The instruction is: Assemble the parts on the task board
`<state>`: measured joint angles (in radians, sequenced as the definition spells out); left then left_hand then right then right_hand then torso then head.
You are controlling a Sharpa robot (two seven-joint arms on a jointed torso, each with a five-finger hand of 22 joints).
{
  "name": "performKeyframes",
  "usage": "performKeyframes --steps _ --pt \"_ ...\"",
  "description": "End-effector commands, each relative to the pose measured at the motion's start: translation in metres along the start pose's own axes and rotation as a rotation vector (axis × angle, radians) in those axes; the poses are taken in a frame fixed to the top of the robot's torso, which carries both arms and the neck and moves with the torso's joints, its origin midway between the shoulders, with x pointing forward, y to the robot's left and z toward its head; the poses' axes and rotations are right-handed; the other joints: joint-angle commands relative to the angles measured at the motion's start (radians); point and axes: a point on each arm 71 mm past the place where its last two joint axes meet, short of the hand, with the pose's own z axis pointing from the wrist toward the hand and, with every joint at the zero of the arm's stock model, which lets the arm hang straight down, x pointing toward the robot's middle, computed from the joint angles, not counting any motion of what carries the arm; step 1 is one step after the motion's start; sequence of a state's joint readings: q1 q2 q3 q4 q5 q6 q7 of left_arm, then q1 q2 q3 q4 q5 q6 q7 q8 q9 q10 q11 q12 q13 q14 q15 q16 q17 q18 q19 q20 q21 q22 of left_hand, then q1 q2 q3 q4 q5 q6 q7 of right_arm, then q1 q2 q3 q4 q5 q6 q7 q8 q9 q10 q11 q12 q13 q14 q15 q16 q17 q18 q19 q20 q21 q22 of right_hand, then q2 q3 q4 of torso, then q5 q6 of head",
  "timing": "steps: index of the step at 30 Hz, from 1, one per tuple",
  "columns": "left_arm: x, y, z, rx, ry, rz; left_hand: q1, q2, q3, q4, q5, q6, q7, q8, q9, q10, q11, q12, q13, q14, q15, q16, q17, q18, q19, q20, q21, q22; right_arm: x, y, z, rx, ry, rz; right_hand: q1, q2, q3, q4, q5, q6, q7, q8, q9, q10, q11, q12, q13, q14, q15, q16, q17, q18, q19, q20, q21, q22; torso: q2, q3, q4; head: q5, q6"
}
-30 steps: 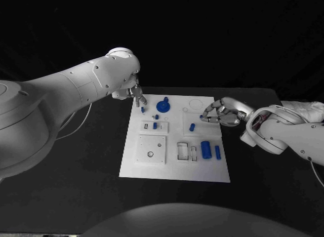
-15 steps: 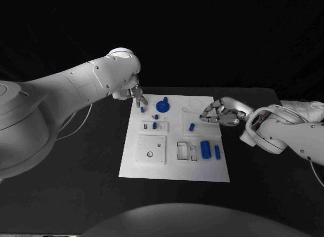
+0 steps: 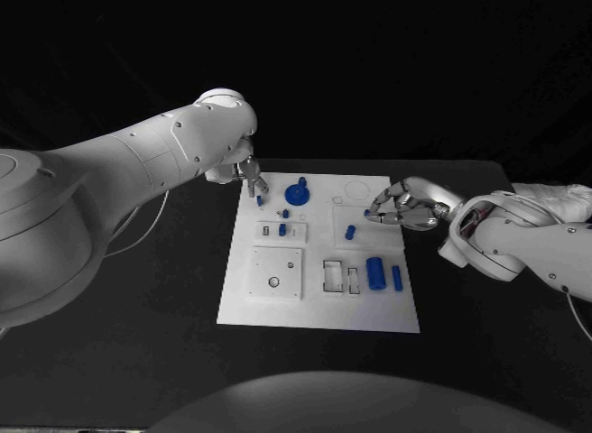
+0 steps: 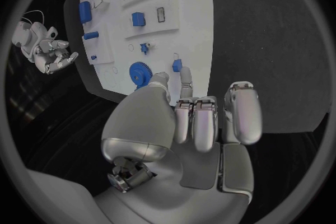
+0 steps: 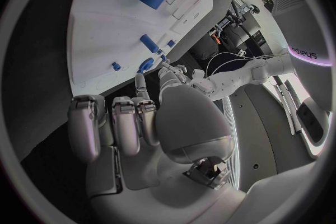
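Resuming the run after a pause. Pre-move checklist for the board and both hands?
1. White flat task board lies flat on the black table: ok.
2. Left hand over the board's far left corner, by a small blue block: ok.
3. Left hand gripping that block: cannot tell.
4. Right hand at the board's right edge, fingers curled: ok.
5. Right hand holding a part: cannot tell.
6. Blue round gear on the board, untouched: ok.

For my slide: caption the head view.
Two hands, left hand and right hand, flank the white task board bearing blue parts.

The left hand (image 3: 251, 173) has edged slightly nearer the task board's (image 3: 319, 302) far-left corner.
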<state>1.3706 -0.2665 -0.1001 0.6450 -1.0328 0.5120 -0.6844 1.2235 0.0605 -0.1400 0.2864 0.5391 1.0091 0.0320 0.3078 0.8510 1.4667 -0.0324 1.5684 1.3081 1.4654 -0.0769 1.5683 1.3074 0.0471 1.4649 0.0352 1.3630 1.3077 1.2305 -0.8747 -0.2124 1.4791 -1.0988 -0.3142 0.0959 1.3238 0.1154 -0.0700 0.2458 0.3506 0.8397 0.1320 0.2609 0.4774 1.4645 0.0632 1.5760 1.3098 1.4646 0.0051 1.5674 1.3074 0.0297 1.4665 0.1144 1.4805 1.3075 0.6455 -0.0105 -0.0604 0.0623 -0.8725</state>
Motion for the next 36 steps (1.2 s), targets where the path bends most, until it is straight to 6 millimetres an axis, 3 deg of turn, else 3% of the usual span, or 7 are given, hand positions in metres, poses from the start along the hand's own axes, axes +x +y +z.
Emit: performKeyframes --steps 1,4,8,11,27,36 --pt "0.0019 -0.0023 -0.0002 0.0 0.016 0.016 0.013 0.002 0.007 -0.002 -0.005 -0.007 0.002 -0.001 0.002 0.104 -0.005 0.002 0.263 0.105 -0.007 0.002 0.263 -0.001 0.012 -0.006 -0.006 0.202 0.001 0.0012 0.0 -0.009 0.006 -0.002 -0.01 -0.002 -0.001 0.005 0.006 0.006 0.003 -0.006 -0.002 0.106 0.002 -0.005 0.261 0.106 0.001 0.003 0.263 -0.001 0.031 0.001 -0.005 0.226 0.0 0.0 -0.0021 0.004 0.0" --pt "0.0028 -0.0029 0.0002 -0.001 0.019 0.018 0.019 0.002 0.011 -0.003 -0.013 -0.007 0.002 -0.003 0.002 0.104 -0.004 0.002 0.263 0.105 -0.007 0.002 0.263 -0.001 0.011 -0.006 -0.007 0.202 0.0011 0.0014 0.0 -0.009 0.007 -0.002 -0.01 -0.002 -0.001 0.005 0.006 0.006 0.003 -0.006 -0.002 0.106 0.002 -0.005 0.261 0.106 0.001 0.003 0.263 -0.001 0.031 0.001 -0.005 0.226 0.0 -0.0004 -0.0014 0.004 0.0" --pt "0.0041 -0.0028 0.0011 -0.002 0.024 0.021 0.032 0.004 0.026 -0.002 -0.064 -0.006 0.002 -0.009 0.005 0.104 -0.004 0.002 0.263 0.105 -0.007 0.002 0.263 0.0 0.01 -0.006 -0.008 0.202 0.0011 0.0014 -0.0001 -0.009 0.007 -0.002 -0.01 -0.002 -0.001 0.005 0.006 0.006 0.003 -0.006 -0.002 0.106 0.002 -0.005 0.261 0.106 0.001 0.003 0.263 -0.001 0.031 0.001 -0.005 0.226 0.0 -0.0005 -0.0021 0.005 0.0" --pt "0.005 -0.0026 0.0018 -0.003 0.028 0.022 0.035 0.004 0.03 -0.003 -0.071 -0.006 0.002 -0.01 0.005 0.104 -0.004 0.002 0.263 0.105 -0.006 0.002 0.263 0.0 0.01 -0.006 -0.008 0.201 0.001 0.0012 -0.0003 -0.008 0.007 -0.002 -0.01 -0.002 -0.001 0.005 0.006 0.006 0.003 -0.006 -0.002 0.106 0.002 -0.005 0.261 0.106 0.001 0.003 0.263 -0.001 0.031 0.001 -0.005 0.226 0.0 -0.0002 -0.0015 0.004 0.0" --pt "0.0067 0.0008 0.0039 -0.014 0.04 0.024 0.051 0.003 0.045 -0.008 -0.077 -0.006 0.001 -0.014 0.006 0.104 -0.004 0.002 0.263 0.105 -0.007 0.002 0.263 0.0 0.008 -0.005 -0.011 0.201 0.0006 0.0008 -0.0004 -0.007 0.004 -0.002 -0.009 -0.002 -0.001 0.005 0.007 0.007 0.003 -0.006 -0.002 0.106 0.002 -0.005 0.261 0.106 0.001 0.003 0.263 -0.001 0.031 0.001 -0.005 0.226 -0.001 -0.0004 -0.0016 0.001 0.0" --pt "0.0074 -0.0027 0.0039 0.003 0.04 0.02 0.066 0.0 0.068 -0.009 -0.052 -0.003 0.0 -0.018 0.009 0.104 -0.005 0.002 0.263 0.105 -0.007 0.002 0.263 0.001 0.006 -0.006 -0.014 0.2 0.0008 0.0012 0.0003 -0.008 0.003 -0.002 -0.008 -0.002 0.0 0.005 0.008 0.007 0.003 -0.006 -0.002 0.106 0.002 -0.005 0.261 0.106 0.001 0.003 0.263 -0.001 0.03 0.001 -0.006 0.225 0.0 -0.0002 -0.0023 0.0 0.0"
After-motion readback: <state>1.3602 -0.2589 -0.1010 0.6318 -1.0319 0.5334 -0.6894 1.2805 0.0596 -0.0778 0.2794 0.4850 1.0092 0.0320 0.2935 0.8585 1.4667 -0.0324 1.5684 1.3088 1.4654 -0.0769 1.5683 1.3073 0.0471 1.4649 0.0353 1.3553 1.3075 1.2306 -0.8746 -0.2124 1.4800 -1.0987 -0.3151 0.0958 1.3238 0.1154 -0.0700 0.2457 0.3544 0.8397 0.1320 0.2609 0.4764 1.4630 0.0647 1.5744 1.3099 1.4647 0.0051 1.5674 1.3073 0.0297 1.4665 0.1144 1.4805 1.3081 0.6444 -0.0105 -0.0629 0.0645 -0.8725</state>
